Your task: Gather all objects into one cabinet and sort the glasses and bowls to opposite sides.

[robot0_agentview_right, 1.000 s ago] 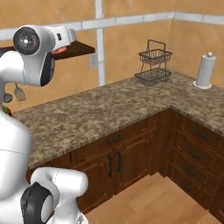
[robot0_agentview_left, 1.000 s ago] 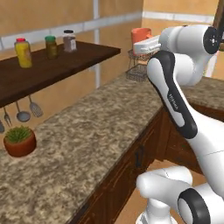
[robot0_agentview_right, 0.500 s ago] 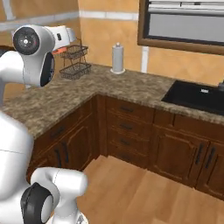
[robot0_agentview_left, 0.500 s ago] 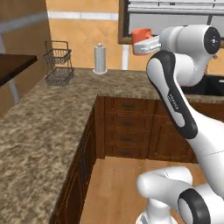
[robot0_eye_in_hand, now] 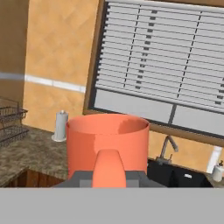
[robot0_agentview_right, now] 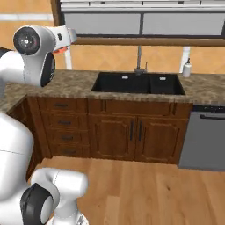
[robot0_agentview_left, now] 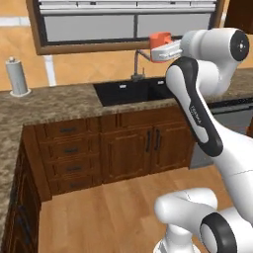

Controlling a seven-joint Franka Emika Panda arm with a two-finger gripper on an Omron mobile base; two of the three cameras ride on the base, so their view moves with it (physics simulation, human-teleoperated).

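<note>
Since half a second ago my base has swung round: paper-towel roll (robot0_agentview_left: 17, 75) now sits at nine o'clock, sink (robot0_agentview_left: 141, 90) dead ahead. I read the jaws (robot0_agentview_left: 159, 55) clamped on the coral-orange cup (robot0_eye_in_hand: 107, 146), upright, carried high above the bench (robot0_agentview_left: 54, 101). I judge the cabinet lies further round.

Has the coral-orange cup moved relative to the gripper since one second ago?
No. The coral-orange cup stays clamped in the gripper at the arm's end, as before. The kitchen behind shifted because the base turned toward the sink.
</note>
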